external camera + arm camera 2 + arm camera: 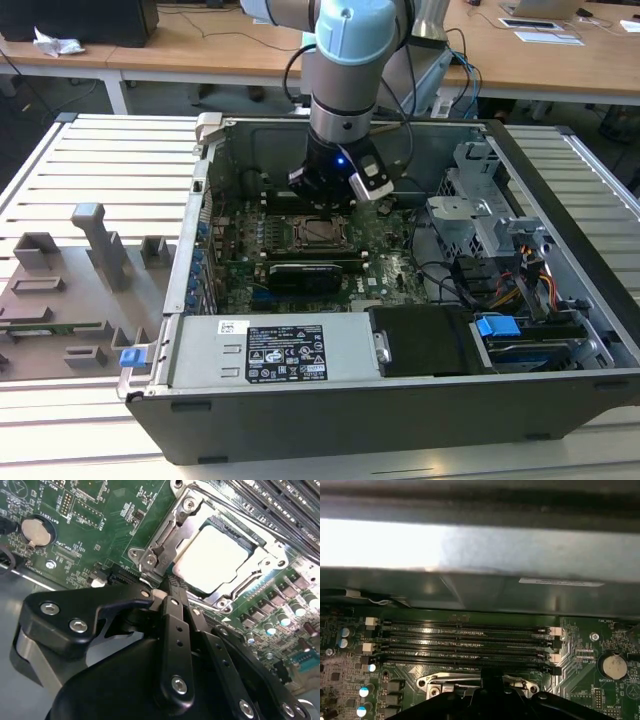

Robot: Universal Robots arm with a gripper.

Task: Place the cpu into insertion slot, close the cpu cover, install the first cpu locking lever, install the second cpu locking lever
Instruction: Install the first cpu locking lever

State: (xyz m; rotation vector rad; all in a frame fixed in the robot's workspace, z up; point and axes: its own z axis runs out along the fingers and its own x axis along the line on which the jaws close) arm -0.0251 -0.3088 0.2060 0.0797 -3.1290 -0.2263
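In the second wrist view the cpu (pixel 215 555), a pale silvery square, lies flat in the insertion slot (pixel 318 232) on the green board. The silver cpu cover (pixel 167 535) lies down around the chip, which shows through its window. Thin lever rods (pixel 240 507) run along two sides of the frame. My gripper (pixel 171 586) hangs just beside one edge of the cover, its black fingers (pixel 176 630) shut together with nothing visibly between them. In the exterior view the gripper (pixel 322 195) sits low inside the case, at the far edge of the socket.
Long black memory slots (pixel 465 642) run beside the socket, with the grey case wall (pixel 480 555) close behind them. A coin battery (pixel 36 531) sits on the board. A drive cage (pixel 480 215) and cables (pixel 520 280) fill the exterior view's right; the power supply (pixel 270 350) lies in front.
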